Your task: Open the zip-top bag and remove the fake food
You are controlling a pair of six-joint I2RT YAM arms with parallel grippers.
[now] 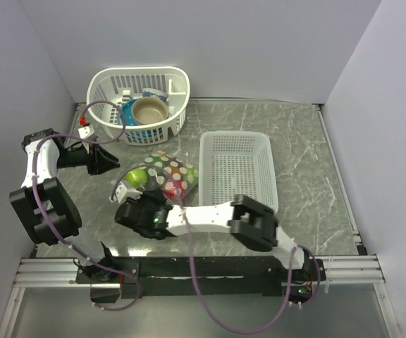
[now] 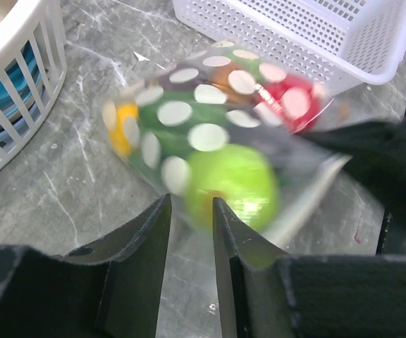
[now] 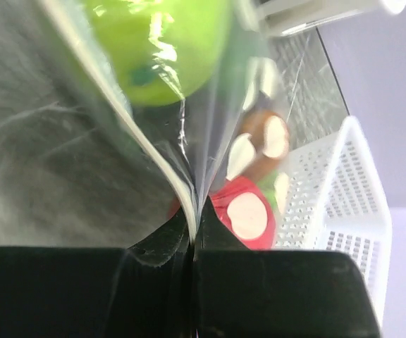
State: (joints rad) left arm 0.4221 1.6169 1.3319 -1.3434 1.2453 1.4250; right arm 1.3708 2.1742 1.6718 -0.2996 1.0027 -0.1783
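Grey marbled table [image 1: 309, 176], walled in white on three sides. The zip-top bag [image 1: 166, 169] lies near the table's centre in the top view, with the fake food [image 1: 138, 177] inside it. A lime-green piece [image 2: 228, 183] and a red piece [image 2: 291, 102] show through the dotted film. The right gripper [image 3: 192, 229], at 7 o'clock of the bag, has its jaws pressed together on a fold of the bag's clear plastic. The left gripper [image 2: 192, 218], at 9 o'clock of the bag, stands partly open, holds nothing and is apart from the bag. A white mesh tray [image 1: 235, 135] sits at 3 o'clock of the bag. A round white basket [image 1: 161, 130] sits at 11 o'clock. The bag is blurred in the left wrist view.
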